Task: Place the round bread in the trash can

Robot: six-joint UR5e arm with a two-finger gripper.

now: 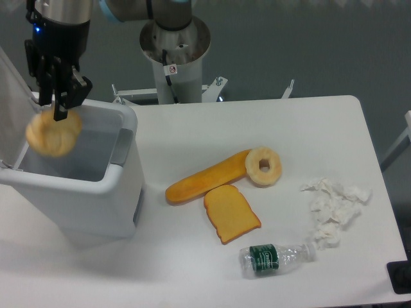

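The trash can (125, 192) is a large white bin at the table's left, its lid (9, 102) flipped up to the left and its opening showing. My gripper (59, 109) hangs over the opening's left side with its jaws apart. The round bread (53, 133), pale yellow and motion-blurred, is just below the fingertips, over the opening and apart from the pads.
On the table to the right lie a long orange loaf (205, 178), a ring-shaped bread (263, 165), a toast slice (231, 213), a plastic bottle (273, 256) and crumpled white paper (334, 205). The arm's base column (174, 51) stands behind the table.
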